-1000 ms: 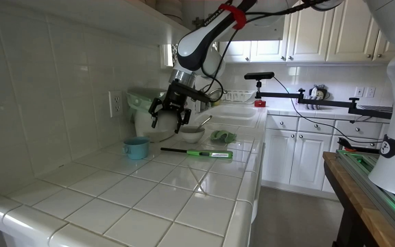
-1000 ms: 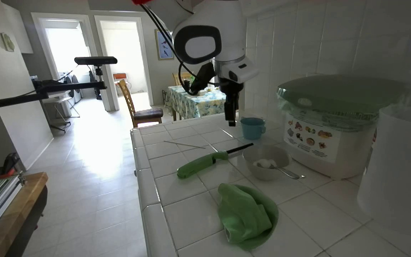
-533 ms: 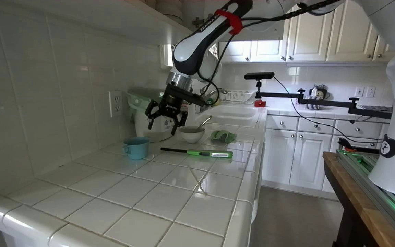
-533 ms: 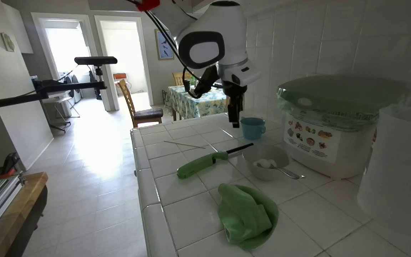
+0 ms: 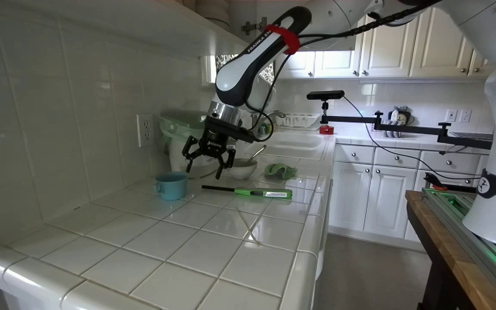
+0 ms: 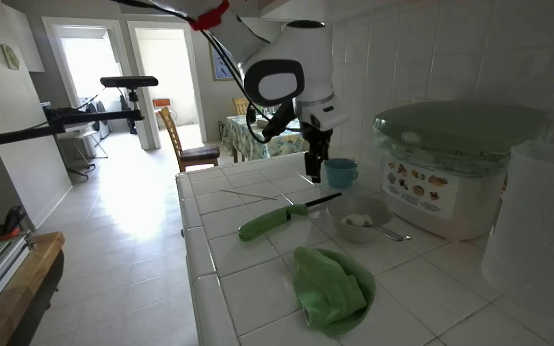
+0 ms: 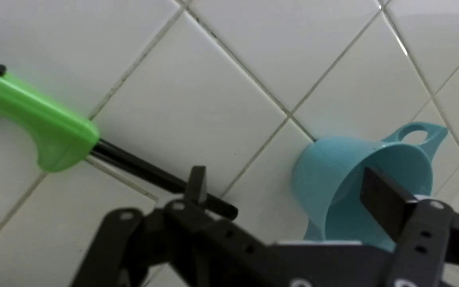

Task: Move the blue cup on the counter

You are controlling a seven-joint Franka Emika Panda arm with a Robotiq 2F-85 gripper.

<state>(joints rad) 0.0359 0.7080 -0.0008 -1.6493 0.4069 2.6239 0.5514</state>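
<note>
In an exterior view, the cup [image 5: 173, 187] stands on the counter [image 5: 179, 249], axis vertical, mouth up, a handle [image 5: 156, 187] pointing left; right of it hangs the end effector [image 5: 204, 171], spread wide.

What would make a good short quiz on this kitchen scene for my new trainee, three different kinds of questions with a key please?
1. True or false: the gripper is closed on the blue cup.
2. Multiple choice: besides black, which colour covers most of the long tool lying on the counter? A, red; B, green; C, yellow.
3. Fill in the blank: in both exterior views, a metal utensil sticks up out of the white ____.

Key: 1, false, it is open; 2, B; 3, bowl.
</note>
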